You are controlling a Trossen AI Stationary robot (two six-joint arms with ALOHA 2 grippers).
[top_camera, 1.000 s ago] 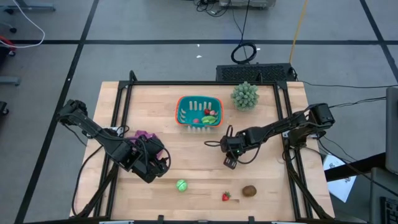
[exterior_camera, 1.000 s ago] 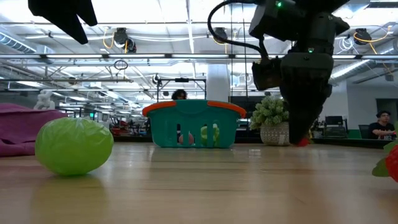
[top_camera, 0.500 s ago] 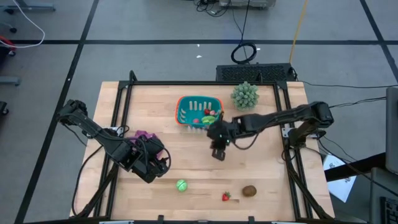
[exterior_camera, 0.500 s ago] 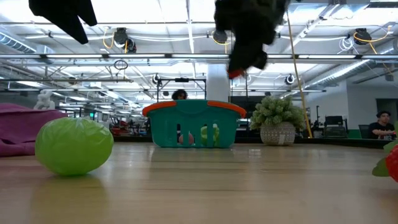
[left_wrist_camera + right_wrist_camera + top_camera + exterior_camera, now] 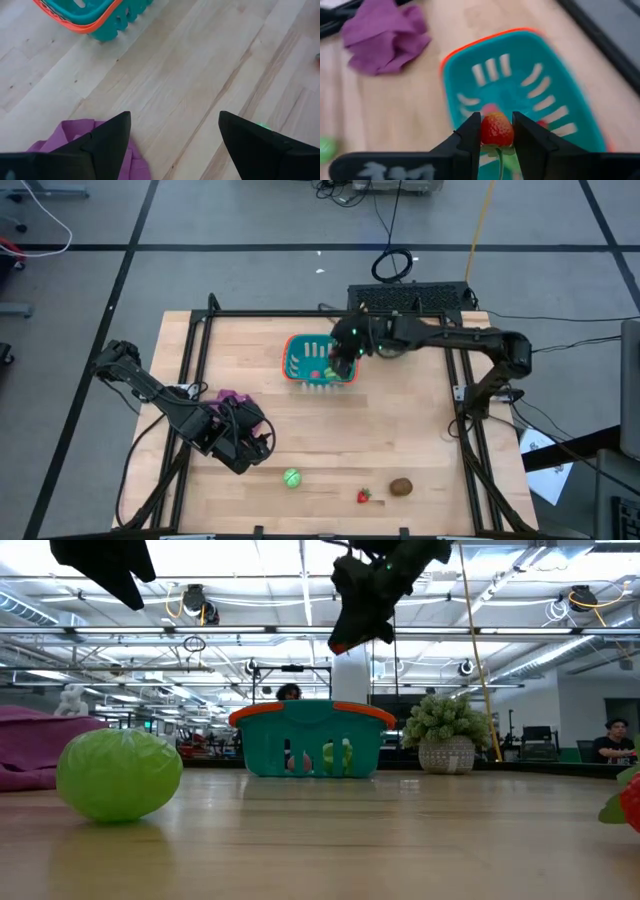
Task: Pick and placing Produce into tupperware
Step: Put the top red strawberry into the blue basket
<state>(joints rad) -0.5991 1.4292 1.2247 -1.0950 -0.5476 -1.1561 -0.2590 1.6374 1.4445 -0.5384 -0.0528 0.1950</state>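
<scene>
My right gripper (image 5: 343, 362) hangs over the teal, orange-rimmed tupperware (image 5: 312, 360), shut on a small red strawberry (image 5: 496, 129). The low view shows that gripper (image 5: 345, 640) high above the tupperware's rim (image 5: 312, 712). Red and green produce lies inside the tupperware (image 5: 490, 108). On the table's near part lie a green piece (image 5: 291, 477), another strawberry (image 5: 364, 495) and a brown kiwi-like piece (image 5: 401, 486). My left gripper (image 5: 260, 440) waits open at the near left, above the table beside the purple cloth (image 5: 232, 398). My right gripper pinches the strawberry's two sides (image 5: 485, 131) between its two fingers, at their free ends. Its green leaf cap (image 5: 498, 149) faces back toward the gripper. The fingers slant down from the table's right side. The strawberry is lifted clear, above the tupperware.
A spiky pale-green plant ball (image 5: 445, 730) in a pot stands right of the tupperware at the far side, partly under my right arm. The purple cloth (image 5: 75, 147) lies just below my left gripper (image 5: 175, 117). Bare wood stretches across the table's middle (image 5: 380, 430).
My right gripper has risen from the table's middle and swung toward the far edge and left, until it is over the tupperware, turning as it went. It stayed shut on the strawberry, which came along clear of the table.
</scene>
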